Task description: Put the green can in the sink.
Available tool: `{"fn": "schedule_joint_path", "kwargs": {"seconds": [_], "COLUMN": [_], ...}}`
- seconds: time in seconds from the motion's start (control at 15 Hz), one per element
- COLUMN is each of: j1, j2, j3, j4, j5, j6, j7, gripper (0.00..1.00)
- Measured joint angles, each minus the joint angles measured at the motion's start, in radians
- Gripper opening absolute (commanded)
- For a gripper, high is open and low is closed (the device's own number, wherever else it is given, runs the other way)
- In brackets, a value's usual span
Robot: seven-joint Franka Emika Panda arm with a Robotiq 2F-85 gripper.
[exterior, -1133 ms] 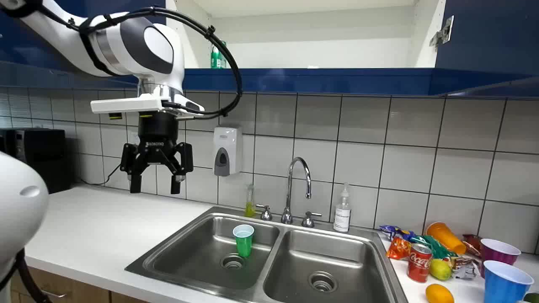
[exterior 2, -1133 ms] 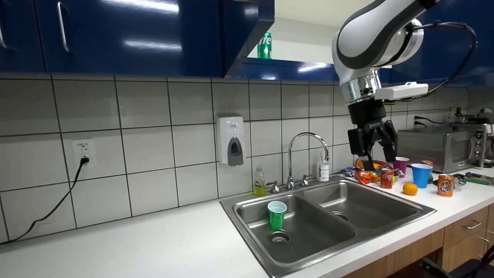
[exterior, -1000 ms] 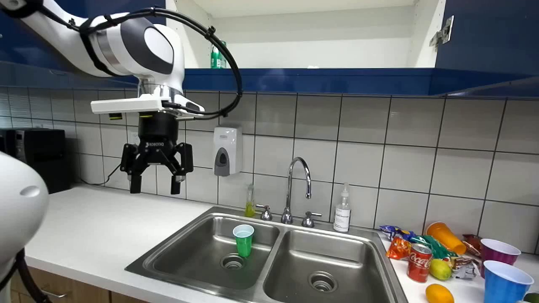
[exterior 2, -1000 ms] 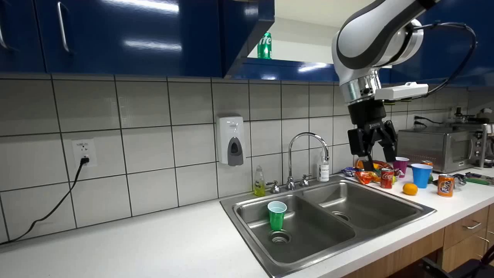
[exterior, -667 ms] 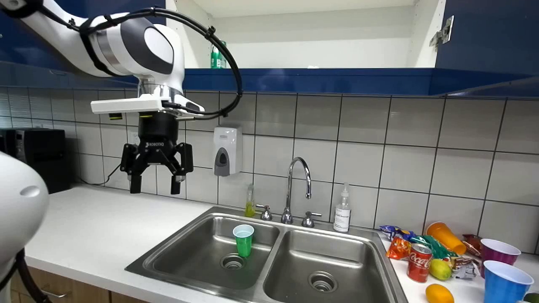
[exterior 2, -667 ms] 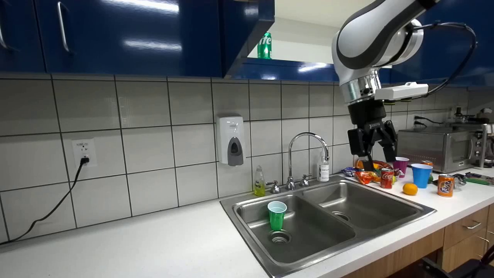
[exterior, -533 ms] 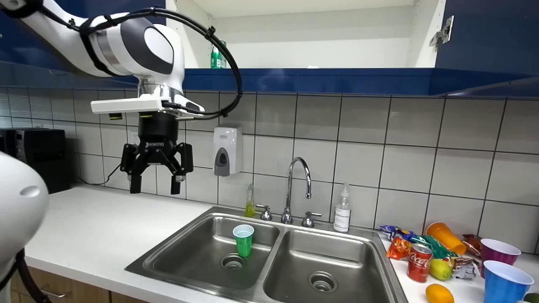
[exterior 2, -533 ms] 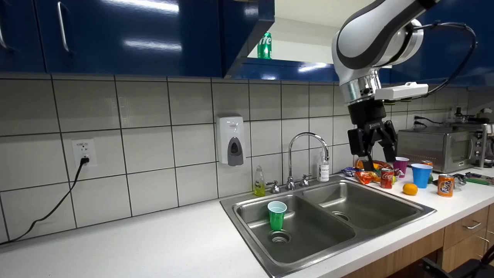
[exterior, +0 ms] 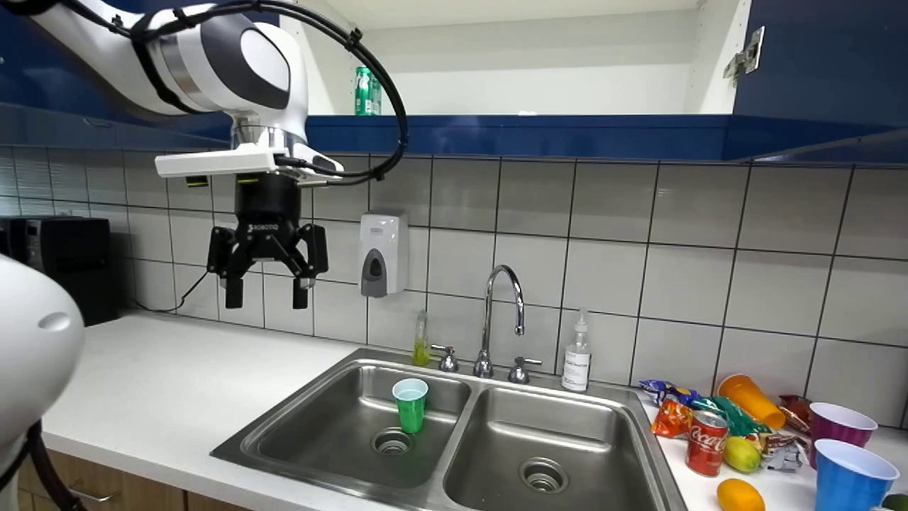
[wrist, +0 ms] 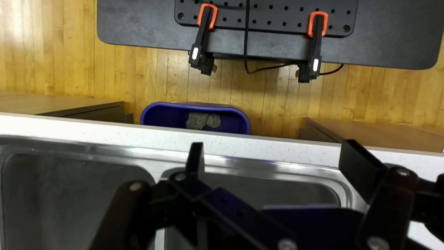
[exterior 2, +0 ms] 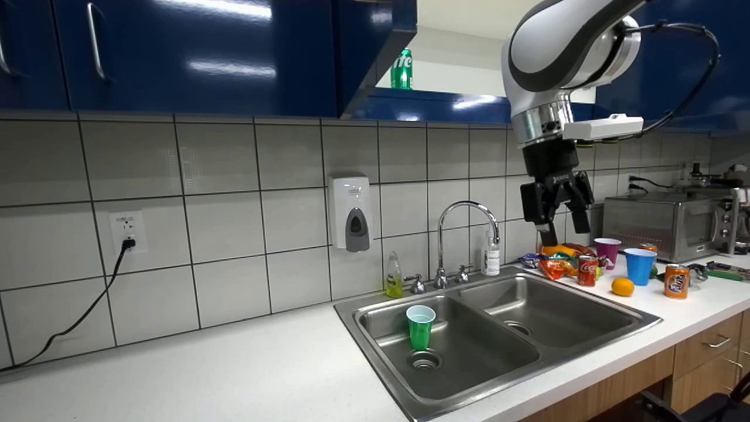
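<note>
Inside wall cupboard point(exterior: 532, 71): green can point(exterior 2: 402, 69), upright. Gripper point(exterior: 267, 297), jaws apart, unladen; best raised, levelled before reaching in.

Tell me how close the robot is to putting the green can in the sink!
It looks like just the start. Done: nothing that shows, as the green can stands in the open cupboard; the green thing in the sink is a cup. In hand: nothing, as the fingers are wide apart and empty. Left: grabbing the can, lifting it out and putting it in the sink.
</note>
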Motion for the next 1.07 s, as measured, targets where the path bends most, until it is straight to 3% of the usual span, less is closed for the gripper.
{"fn": "schedule_joint_path", "kwargs": {"seconds": [1.07], "j1": [0.036], "j2": [-0.145], "j3": [0.040], "j4": [0.200], "j5": [0.000], "j6": [0.005], "j7": [0.014], "gripper": [1.00]}}
